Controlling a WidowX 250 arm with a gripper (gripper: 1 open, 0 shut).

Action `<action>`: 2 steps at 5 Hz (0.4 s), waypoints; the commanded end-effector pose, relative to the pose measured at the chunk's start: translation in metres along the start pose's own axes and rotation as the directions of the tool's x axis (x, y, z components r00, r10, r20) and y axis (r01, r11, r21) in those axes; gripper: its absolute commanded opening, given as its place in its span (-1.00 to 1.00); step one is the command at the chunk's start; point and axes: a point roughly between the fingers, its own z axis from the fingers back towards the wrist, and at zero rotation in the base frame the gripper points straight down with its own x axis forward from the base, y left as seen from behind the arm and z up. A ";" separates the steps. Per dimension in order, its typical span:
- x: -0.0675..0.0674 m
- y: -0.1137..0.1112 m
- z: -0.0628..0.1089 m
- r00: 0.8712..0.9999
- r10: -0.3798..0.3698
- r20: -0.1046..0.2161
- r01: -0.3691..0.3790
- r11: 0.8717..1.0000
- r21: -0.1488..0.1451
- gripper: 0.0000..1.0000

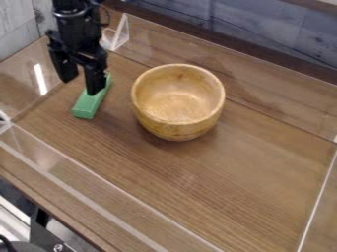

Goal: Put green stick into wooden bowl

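Observation:
The green stick point(89, 103) lies flat on the wooden table, left of the wooden bowl point(178, 100), and its far end is covered by my gripper. The bowl is round, light tan and has nothing in it. My black gripper point(79, 75) hangs right over the stick's far half, fingers pointing down and open, one finger point(95, 79) just above the green block. I cannot tell whether the fingers touch it. Nothing is held.
Clear acrylic walls point(158, 212) ring the wooden table point(224, 167) at the front, left and right. A dark panelled wall stands behind. A small clear fixture point(116, 35) sits at the back left near the arm.

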 end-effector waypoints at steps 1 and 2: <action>0.009 0.011 0.003 0.998 0.028 0.047 -0.029 0.999 0.033 1.00; 0.013 0.012 -0.004 0.998 0.049 0.049 -0.051 0.998 0.037 1.00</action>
